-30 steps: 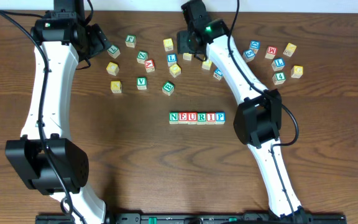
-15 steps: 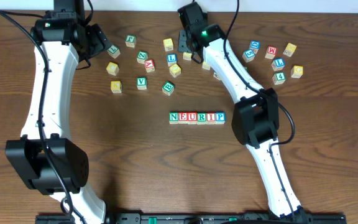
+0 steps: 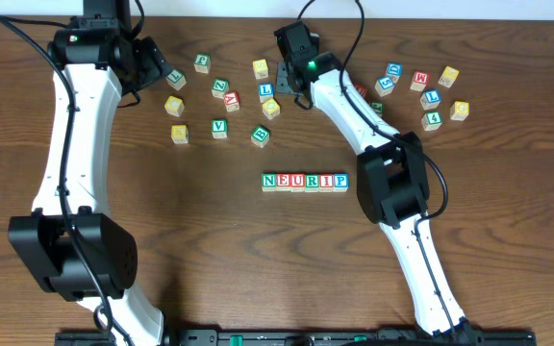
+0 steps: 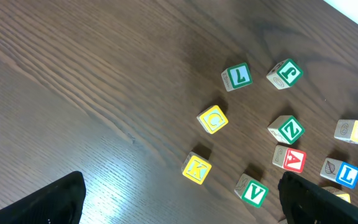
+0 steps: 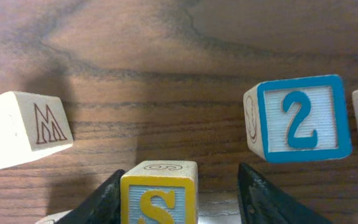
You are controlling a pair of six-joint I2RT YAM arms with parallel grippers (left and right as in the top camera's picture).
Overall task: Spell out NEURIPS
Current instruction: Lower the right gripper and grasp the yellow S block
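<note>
Six cubes stand in a row reading NEURIP (image 3: pixel 304 181) at the table's middle. A yellow-framed S cube (image 5: pixel 159 193) sits between the fingers of my right gripper (image 5: pixel 182 186). The left finger is against it and the right finger (image 5: pixel 260 193) stands a gap away, so the jaws are open around it. Seen from overhead, the right gripper (image 3: pixel 287 75) hangs over the back middle of the table and hides that cube. My left gripper (image 3: pixel 152 65) is open at the back left, with nothing between its fingers (image 4: pixel 55 202).
Loose letter cubes lie at the back left (image 3: pixel 219 88) and back right (image 3: pixel 431 96). A blue 2 cube (image 5: pixel 300 118) and an M cube (image 5: pixel 23 127) lie close beside the S cube. K (image 4: pixel 197 168) and V (image 4: pixel 252 191) cubes lie near the left gripper.
The right gripper has come down toward the table and its jaws have narrowed around the S cube. The left arm has not moved.
</note>
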